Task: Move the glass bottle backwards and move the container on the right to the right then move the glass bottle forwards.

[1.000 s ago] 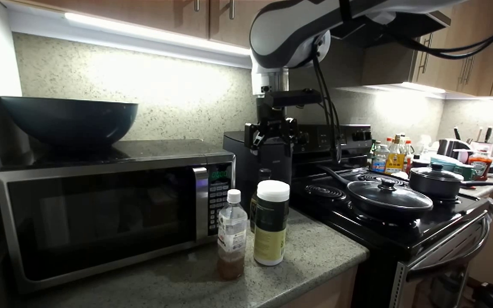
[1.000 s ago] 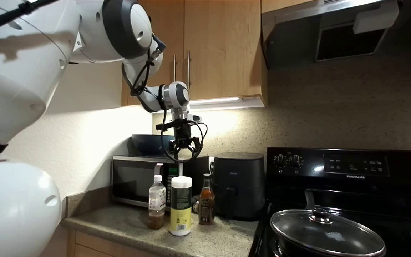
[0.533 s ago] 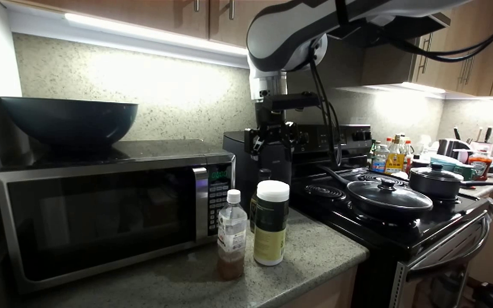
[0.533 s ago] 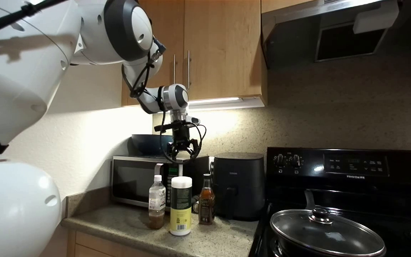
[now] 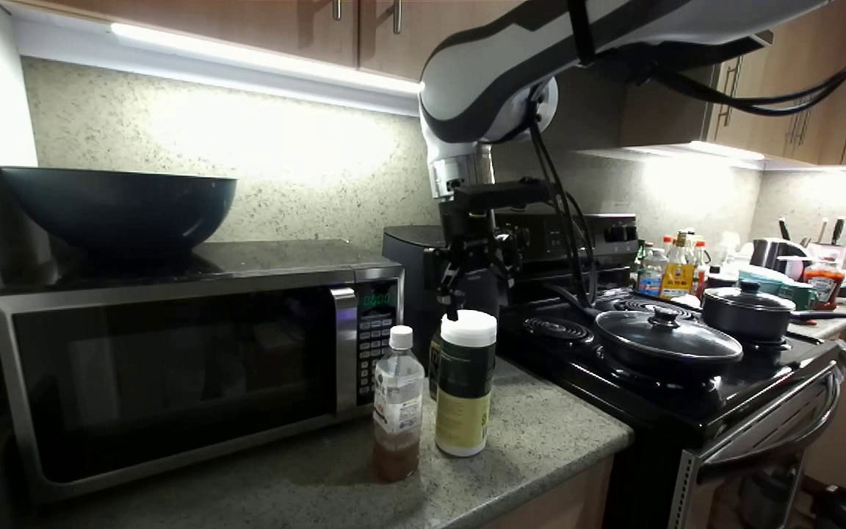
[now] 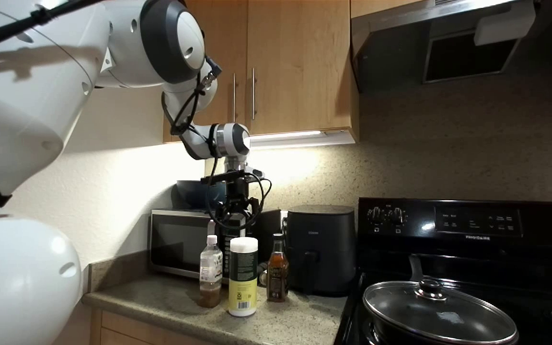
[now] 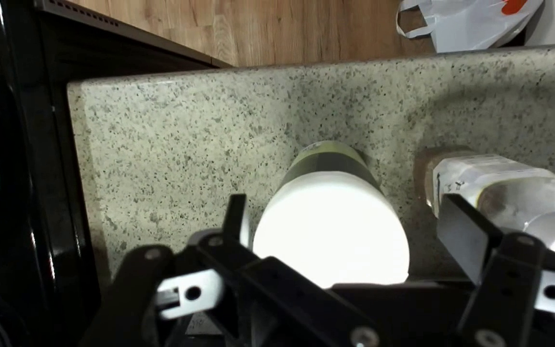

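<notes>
Wrist view: gripper (image 7: 344,217) spread wide, white-lidded jar (image 7: 330,231) showing between its fingers (image 7: 461,238); contact unclear. In an exterior view, jar and brown glass bottle (image 6: 277,277) stand upright on the counter (image 6: 304,318), bottle right of jar, near the air fryer (image 6: 326,244).

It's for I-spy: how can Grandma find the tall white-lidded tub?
Find the boxy silver microwave. Near its keypad stands the green and yellow cylindrical tub. Unlike its neighbours, a clear plastic bottle and a brown glass bottle with narrow necks, it has a wide white lid.
</notes>
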